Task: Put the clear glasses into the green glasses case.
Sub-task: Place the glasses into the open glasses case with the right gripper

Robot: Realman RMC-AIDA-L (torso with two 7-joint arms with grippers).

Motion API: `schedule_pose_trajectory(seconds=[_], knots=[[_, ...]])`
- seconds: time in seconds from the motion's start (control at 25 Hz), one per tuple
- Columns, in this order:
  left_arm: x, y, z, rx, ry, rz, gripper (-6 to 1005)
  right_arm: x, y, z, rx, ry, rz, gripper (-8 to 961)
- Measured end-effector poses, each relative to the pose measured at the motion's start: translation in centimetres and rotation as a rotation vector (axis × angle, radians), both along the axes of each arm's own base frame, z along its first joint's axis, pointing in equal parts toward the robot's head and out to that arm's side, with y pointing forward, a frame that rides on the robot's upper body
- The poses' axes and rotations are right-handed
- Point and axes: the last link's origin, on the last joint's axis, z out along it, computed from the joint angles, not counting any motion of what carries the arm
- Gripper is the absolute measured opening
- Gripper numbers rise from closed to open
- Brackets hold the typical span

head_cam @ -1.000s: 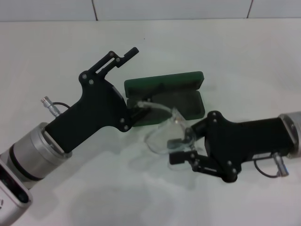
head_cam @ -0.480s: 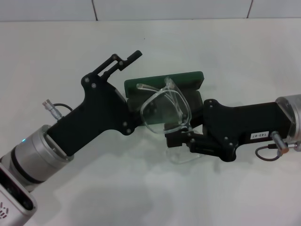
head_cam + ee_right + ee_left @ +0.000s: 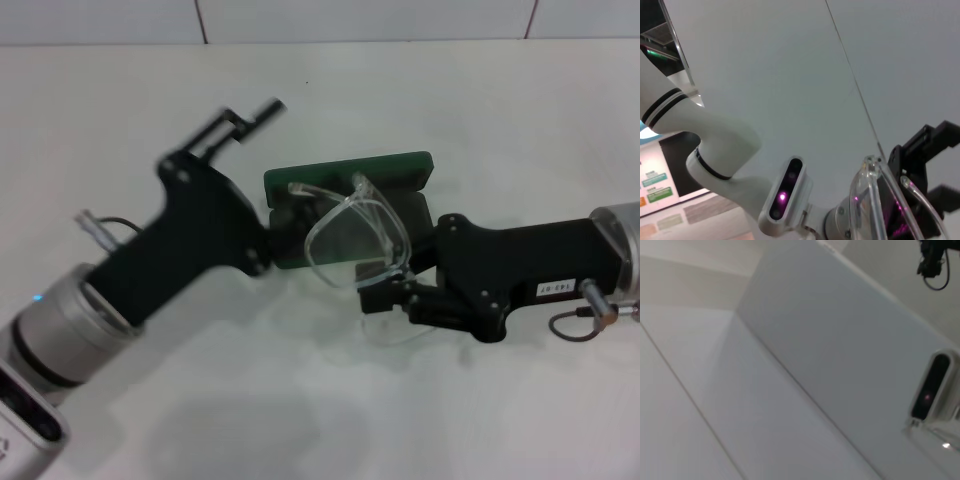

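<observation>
Toward the far middle of the white table (image 3: 470, 120), the green glasses case (image 3: 395, 172) lies open, long axis crosswise. Directly above it, the right gripper (image 3: 385, 295) pinches the clear glasses (image 3: 350, 240), lens tilted up. The left gripper (image 3: 285, 225) sits at the case's left end, part open and empty. A white arm label is unreadable.

The clear glasses (image 3: 352, 240) are see-through plastic. They stand up on their side, tilted, with one thin arm pointing left. They sit in front of the green glasses case (image 3: 350, 180). The case is dark green and lies open on the table, just behind them.
</observation>
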Motion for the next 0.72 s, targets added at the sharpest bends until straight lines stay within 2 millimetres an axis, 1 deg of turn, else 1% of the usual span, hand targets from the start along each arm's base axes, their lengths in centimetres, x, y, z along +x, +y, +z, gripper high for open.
schedule_pose_trajectory(seconds=[0.08,0.2,0.32,0.4,0.48,0.52,0.56,0.72], knots=[[-0.5,0.3,0.7,0.045,-0.021,0.043,653,0.2,0.2,0.4,0.026,0.007,0.006,168],[-1.6,0.5,1.9,0.104,-0.081,0.132,653,0.5,0.4,1.3,0.108,0.043,0.029,169],[-2.8,0.5,3.0,0.123,-0.151,0.225,653,0.7,0.4,1.9,0.23,0.065,0.091,169],[-3.8,0.4,3.7,0.121,-0.197,0.285,654,0.6,0.4,2.0,0.301,0.052,0.133,169],[-4.6,0.3,4.3,0.112,-0.231,0.331,654,0.5,0.7,1.7,0.376,0.002,0.165,170],[-5.0,0.2,4.5,0.099,-0.245,0.35,654,0.3,1.1,0.9,0.45,-0.088,0.194,170],[-5.4,0.0,4.7,0.085,-0.255,0.366,654,0.3,1.1,0.9,0.45,-0.088,0.194,170],[-6.5,-0.3,5.1,0.034,-0.276,0.415,654,-0.7,1.8,-0.7,0.551,-0.326,0.251,171]])
